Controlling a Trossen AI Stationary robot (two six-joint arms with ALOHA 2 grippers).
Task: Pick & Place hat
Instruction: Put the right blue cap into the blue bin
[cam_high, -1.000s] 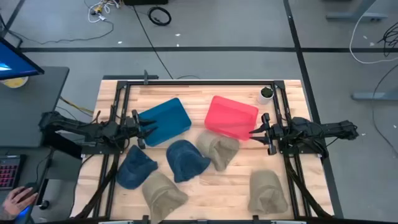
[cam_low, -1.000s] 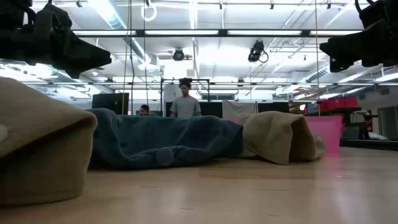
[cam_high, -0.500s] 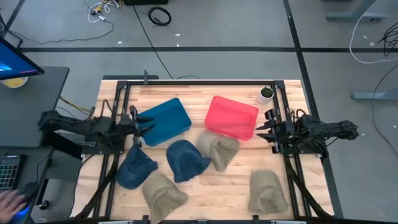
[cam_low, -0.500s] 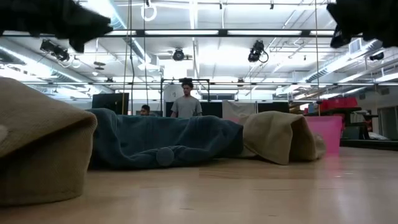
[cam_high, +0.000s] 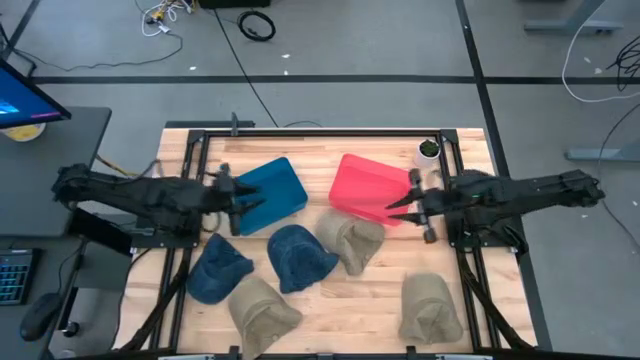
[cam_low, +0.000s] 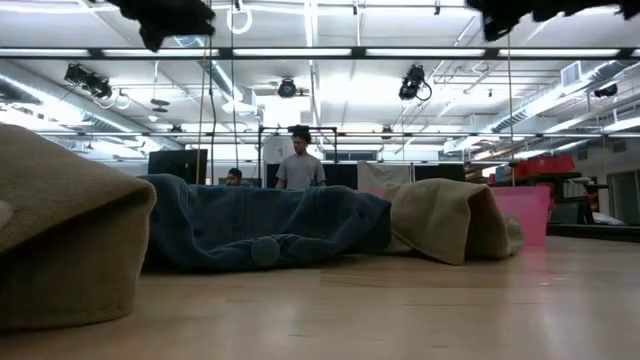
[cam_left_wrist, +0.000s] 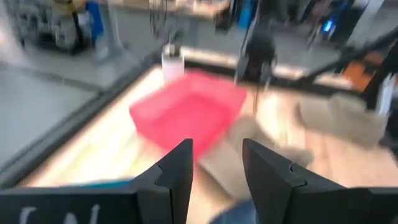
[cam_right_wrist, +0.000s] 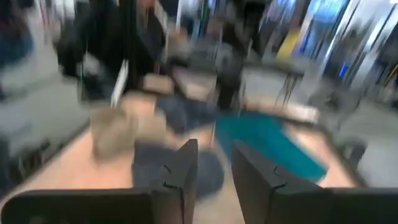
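Five hats lie on the wooden table. Two are blue (cam_high: 218, 271) (cam_high: 299, 257); the second also shows in the low view as the blue hat (cam_low: 260, 226). Three are tan (cam_high: 351, 240) (cam_high: 263, 310) (cam_high: 430, 308). A blue bin (cam_high: 264, 193) and a red bin (cam_high: 372, 187) stand behind them. My left gripper (cam_high: 243, 205) (cam_left_wrist: 217, 167) hangs open above the blue bin's left side. My right gripper (cam_high: 401, 208) (cam_right_wrist: 214, 165) hangs open by the red bin's right edge. Neither holds anything.
A black frame rail (cam_high: 320, 131) runs around the table. A small white pot with a plant (cam_high: 428, 150) stands at the far right corner. A bare strip of wood (cam_high: 360, 295) lies between the near hats. People stand in the room beyond (cam_low: 297, 165).
Both grippers have risen: in the low view they climb from the upper corners to the picture's top edge. The right gripper drew back toward the right edge, then reached left toward the red bin. The left gripper has reached a little farther over the blue bin. The hats stayed still.
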